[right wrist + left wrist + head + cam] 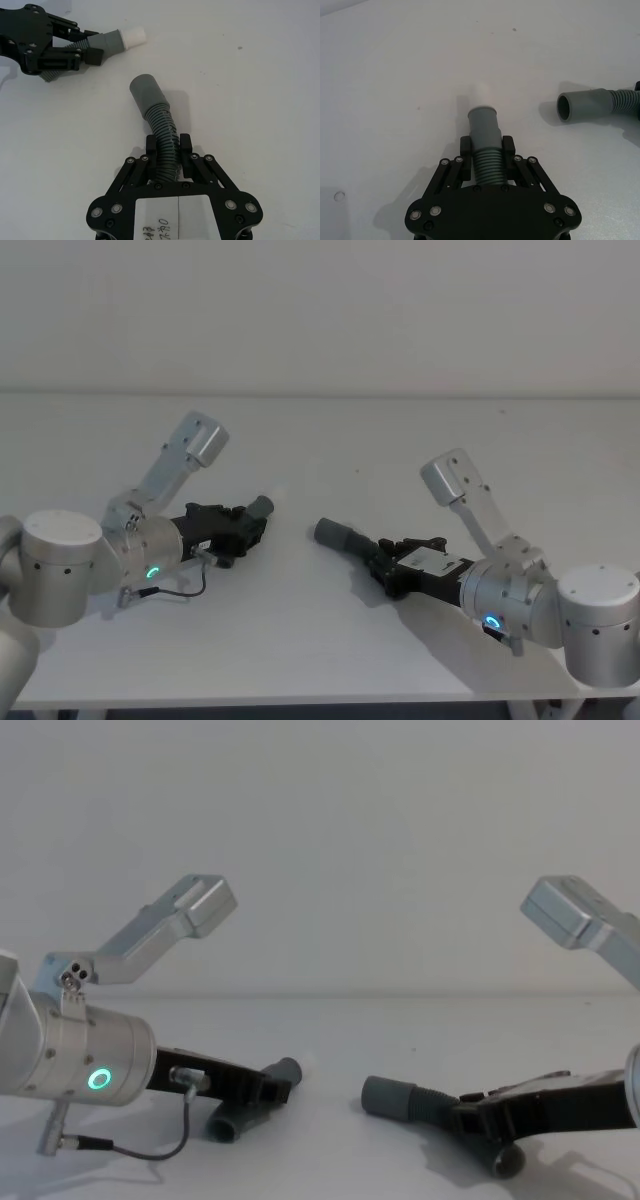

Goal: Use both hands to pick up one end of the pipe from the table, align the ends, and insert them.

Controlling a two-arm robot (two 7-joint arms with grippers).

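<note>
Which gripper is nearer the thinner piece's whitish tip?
Left. The left gripper clamps the thinner piece behind its whitish tip; the right gripper sits across a gap of table, clamped on the thicker piece.

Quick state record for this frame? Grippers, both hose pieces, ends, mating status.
left gripper: shut on thinner hose piece, fingers on its ribs just behind the cuff
right gripper: shut on thicker hose piece, fingers on its ribs, well behind the socket
cuff: sticks out past the left fingers, whitish tip leading
socket: open mouth turned toward the left gripper
ends: apart, not lined up, not inserted
table: white, matte
</note>
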